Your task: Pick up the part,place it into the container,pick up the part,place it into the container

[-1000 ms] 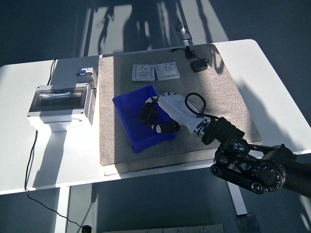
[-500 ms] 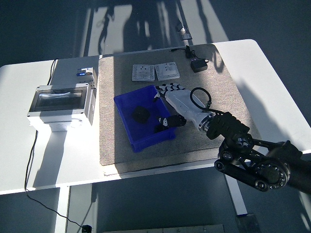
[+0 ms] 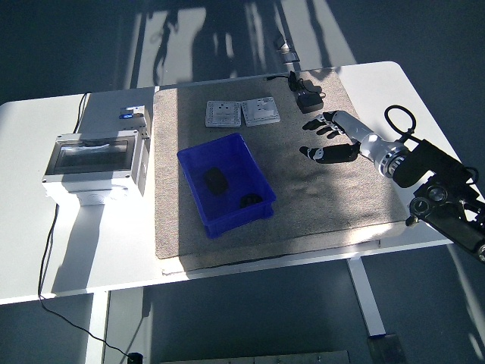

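A blue container (image 3: 225, 183) sits on the beige mat (image 3: 318, 189) in the middle of the table. Two dark parts lie inside it: one (image 3: 214, 180) near its middle and one (image 3: 252, 201) at its near right corner. My right hand (image 3: 324, 138) is over the mat to the right of the container, well apart from it, with fingers spread and holding nothing. A black power adapter (image 3: 309, 100) with its cable lies at the mat's far edge, just beyond the hand. My left arm is out of view.
Two white switch plates (image 3: 242, 113) lie on the mat beyond the container. A grey box with a clear lid (image 3: 95, 158) stands on the table's left part, with a small blue-lit device (image 3: 131, 114) behind it. A cable hangs off the left side.
My right hand let go of the part in the container, then drew back to the right and away from it, opening its fingers. Both parts now lie in the container.
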Tool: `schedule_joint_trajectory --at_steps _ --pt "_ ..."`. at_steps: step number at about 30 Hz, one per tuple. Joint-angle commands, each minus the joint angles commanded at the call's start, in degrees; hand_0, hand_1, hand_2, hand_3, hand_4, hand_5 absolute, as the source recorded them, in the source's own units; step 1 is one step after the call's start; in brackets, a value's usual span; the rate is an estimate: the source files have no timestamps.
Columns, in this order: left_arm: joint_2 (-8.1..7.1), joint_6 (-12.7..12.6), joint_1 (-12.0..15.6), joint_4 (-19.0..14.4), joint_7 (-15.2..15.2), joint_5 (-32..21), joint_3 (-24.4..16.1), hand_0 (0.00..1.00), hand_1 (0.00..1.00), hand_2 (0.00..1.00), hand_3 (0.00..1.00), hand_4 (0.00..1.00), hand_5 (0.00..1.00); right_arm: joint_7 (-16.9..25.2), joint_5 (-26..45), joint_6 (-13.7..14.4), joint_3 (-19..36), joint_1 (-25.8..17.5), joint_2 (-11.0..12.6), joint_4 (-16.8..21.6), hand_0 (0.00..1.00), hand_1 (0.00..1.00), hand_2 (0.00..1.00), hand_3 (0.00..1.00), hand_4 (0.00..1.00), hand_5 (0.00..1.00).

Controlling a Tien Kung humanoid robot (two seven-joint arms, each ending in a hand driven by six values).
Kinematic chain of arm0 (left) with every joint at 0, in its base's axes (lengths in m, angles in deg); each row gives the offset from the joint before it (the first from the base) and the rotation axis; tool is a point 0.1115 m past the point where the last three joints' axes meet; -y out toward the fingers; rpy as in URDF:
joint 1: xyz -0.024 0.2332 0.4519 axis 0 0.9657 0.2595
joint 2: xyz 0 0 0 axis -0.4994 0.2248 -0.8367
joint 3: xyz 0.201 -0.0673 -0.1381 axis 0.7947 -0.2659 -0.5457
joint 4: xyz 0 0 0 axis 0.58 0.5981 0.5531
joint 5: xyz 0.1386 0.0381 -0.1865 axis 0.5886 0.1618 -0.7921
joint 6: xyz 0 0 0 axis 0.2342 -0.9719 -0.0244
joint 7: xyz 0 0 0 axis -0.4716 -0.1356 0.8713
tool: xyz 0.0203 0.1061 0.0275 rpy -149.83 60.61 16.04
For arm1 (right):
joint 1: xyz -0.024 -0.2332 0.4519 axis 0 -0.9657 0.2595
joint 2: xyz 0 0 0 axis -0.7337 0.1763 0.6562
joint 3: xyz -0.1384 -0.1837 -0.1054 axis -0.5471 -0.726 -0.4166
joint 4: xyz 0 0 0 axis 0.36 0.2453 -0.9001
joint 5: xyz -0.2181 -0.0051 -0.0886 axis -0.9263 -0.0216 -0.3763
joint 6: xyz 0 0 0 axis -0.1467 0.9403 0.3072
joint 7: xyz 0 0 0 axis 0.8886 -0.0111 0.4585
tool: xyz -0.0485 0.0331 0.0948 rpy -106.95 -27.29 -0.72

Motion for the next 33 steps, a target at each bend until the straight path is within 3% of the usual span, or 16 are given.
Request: schedule_joint_trajectory --at_steps 1,2,7,8,9,13,14,20,22,25,26,31,32,33 --pt "0.00 0.0 0.0 0.0 0.0 0.0 0.0 0.616 0.629 0.674 0.634 0.639 0.794 -1.0 2.2 -2.2 1.3 -0.5 0.1 0.1 0.331 0.278 0.530 0.717 0.764 0.230" --pt "0.00 0.0 0.0 0.0 0.0 0.0 -0.1 0.616 0.630 0.674 0.635 0.641 0.797 -1.5 4.3 -4.2 2.5 -1.0 0.0 0.2 0.292 0.242 0.464 0.623 0.956 0.360" --pt "0.00 0.0 0.2 0.0 0.0 -0.4 -0.2 0.616 0.630 0.674 0.635 0.641 0.797 -1.4 13.2 -12.8 8.2 -3.7 -1.5 1.2 0.292 0.242 0.464 0.623 0.956 0.360" --pt "-0.05 0.0 0.2 0.0 0.0 -0.3 -0.3 0.617 0.631 0.675 0.635 0.641 0.798 -0.7 14.9 -14.4 9.2 -4.3 -2.0 1.5 0.233 0.188 0.384 0.516 0.910 0.310" --pt "-0.09 0.0 0.2 0.0 0.1 -0.3 -0.3 0.617 0.631 0.675 0.635 0.641 0.798 -0.2 16.3 -15.6 10.0 -4.8 -2.4 1.7 0.233 0.188 0.384 0.516 0.910 0.310" --pt "-0.17 0.1 0.2 0.0 0.1 0.0 -0.5 0.617 0.631 0.675 0.635 0.641 0.798 1.2 20.8 -18.2 11.7 -6.1 -3.3 2.3 0.233 0.188 0.384 0.516 0.910 0.310" --pt "-0.20 0.1 0.2 0.0 0.1 0.0 -0.6 0.617 0.632 0.675 0.636 0.641 0.802 1.4 21.4 -18.5 11.9 -6.3 -3.4 2.4 0.235 0.170 0.347 0.481 0.875 0.284" --pt "-0.44 0.1 0.2 0.0 0.1 0.0 -0.8 0.617 0.631 0.674 0.638 0.642 0.808 1.1 21.9 -19.5 13.1 -7.6 -3.5 2.3 0.226 0.164 0.337 0.491 0.898 0.303" --pt "-0.54 0.2 0.2 0.0 0.1 -0.1 -0.8 0.617 0.631 0.674 0.638 0.642 0.808 1.4 20.9 -18.6 13.8 -7.9 -3.5 2.3 0.226 0.164 0.337 0.491 0.898 0.303" --pt "-0.70 0.2 0.2 0.0 0.1 -0.2 -0.8 0.617 0.631 0.674 0.638 0.642 0.808 3.8 16.0 -13.3 15.7 -8.1 -3.5 3.8 0.226 0.164 0.337 0.491 0.898 0.303" --pt "-0.74 0.2 0.2 0.0 0.0 -0.2 -0.8 0.617 0.632 0.674 0.637 0.642 0.809 4.9 14.3 -11.3 15.9 -8.1 -3.5 4.3 0.681 0.819 0.982 0.998 0.988 0.348" --pt "-0.91 0.2 0.2 0.0 0.0 0.0 -0.9 0.617 0.632 0.674 0.637 0.642 0.809 10.5 5.4 -0.6 17.3 -8.1 -4.2 6.3 0.681 0.819 0.982 0.998 0.988 0.348" --pt "-0.95 0.2 0.2 0.0 0.0 0.0 -0.9 0.617 0.631 0.675 0.638 0.643 0.809 10.7 3.8 1.1 17.5 -8.1 -4.3 6.6 0.998 0.998 0.998 0.998 0.998 0.381" --pt "-0.97 0.2 0.2 0.0 0.0 0.0 -0.9 0.617 0.631 0.675 0.638 0.643 0.809 10.8 2.5 2.5 17.6 -8.1 -4.4 6.9 0.998 0.998 0.998 0.998 0.998 0.381"
